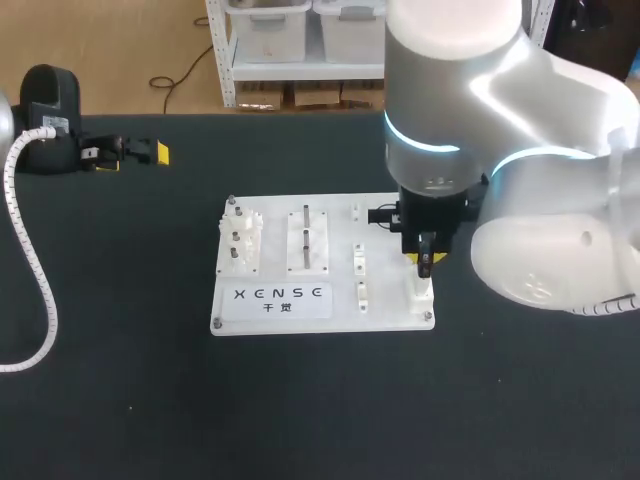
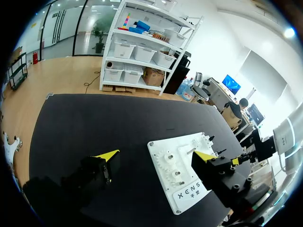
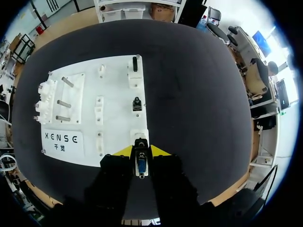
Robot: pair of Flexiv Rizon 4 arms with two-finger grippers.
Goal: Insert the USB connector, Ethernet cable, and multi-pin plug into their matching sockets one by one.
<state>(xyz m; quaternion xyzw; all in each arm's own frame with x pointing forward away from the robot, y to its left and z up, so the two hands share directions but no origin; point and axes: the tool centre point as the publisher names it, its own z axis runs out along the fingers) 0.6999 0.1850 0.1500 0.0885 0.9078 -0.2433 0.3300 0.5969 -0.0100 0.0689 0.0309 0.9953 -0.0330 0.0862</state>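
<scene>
Progress: my right end effector (image 3: pixel 141 151) is clenched on the multi-pin plug (image 3: pixel 141 166). It holds the plug just over the nearest socket (image 3: pixel 138 136), at the near right corner of the board (image 3: pixel 80 139). I judge the plug not yet seated.

Ahead along the same edge, two dark connectors sit in white sockets, one mid-board (image 3: pixel 137 104) and one at the far end (image 3: pixel 135 64). I take these for the Ethernet and USB, already in. Which is which, I cannot tell. So two of three look done, and the last insertion is left.

Left end effector (image 1: pixel 130 156) is released and empty, at the far left of the surface (image 1: pixel 120 400), well apart from the board.

Count:
- one board
- three sockets along its right edge, with two dark connectors in them
- one multi-pin plug, in hand
- three small white blocks (image 3: pixel 99 109) in the next row inward
- three metal pegs (image 3: pixel 64 103) near the left edge
- two arms
</scene>
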